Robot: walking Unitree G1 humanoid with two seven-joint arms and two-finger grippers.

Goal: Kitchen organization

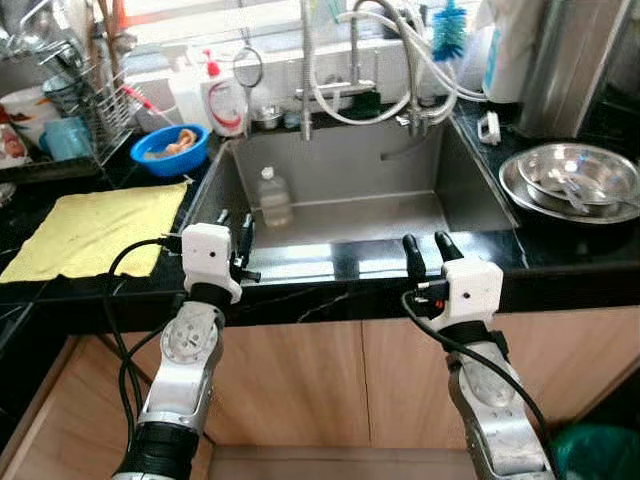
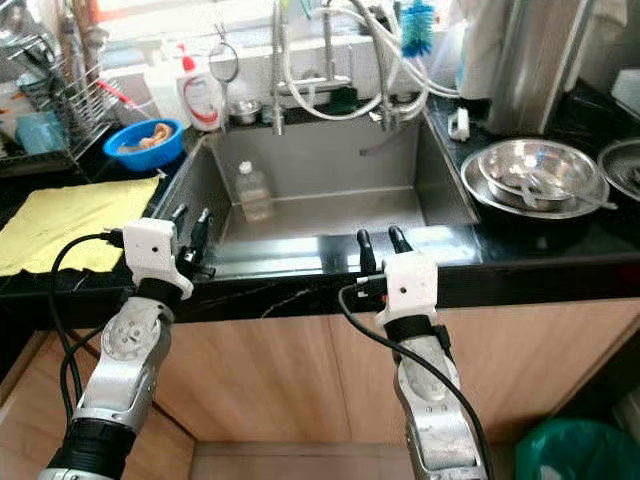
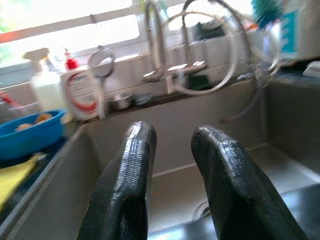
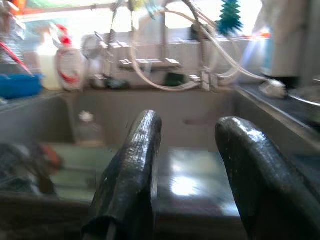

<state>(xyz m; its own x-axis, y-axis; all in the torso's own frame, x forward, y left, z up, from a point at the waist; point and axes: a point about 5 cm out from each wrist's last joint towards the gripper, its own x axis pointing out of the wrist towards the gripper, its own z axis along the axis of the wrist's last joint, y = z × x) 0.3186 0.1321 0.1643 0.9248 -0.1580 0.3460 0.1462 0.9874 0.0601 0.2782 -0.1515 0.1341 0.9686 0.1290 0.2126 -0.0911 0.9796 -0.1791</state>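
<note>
A steel sink (image 1: 470, 200) is set in a black counter before me. A small clear plastic bottle (image 1: 273, 196) stands upright in the basin near its left wall. My left gripper (image 1: 234, 226) hovers open over the sink's front left corner, nothing between its fingers (image 3: 127, 180). My right gripper (image 1: 428, 247) is open above the front rim, right of centre, and is also empty. Both point toward the taps (image 1: 360, 85) at the back. In the right wrist view the bottle (image 4: 88, 131) stands to the far left.
A yellow cloth (image 1: 95, 228) lies on the counter at left, with a blue bowl (image 1: 170, 148) and a dish rack (image 1: 70, 95) behind it. Soap bottles (image 1: 225, 95) stand by the back left corner. Stacked steel bowls (image 1: 570, 182) sit at right. A green bin (image 1: 598, 450) is on the floor.
</note>
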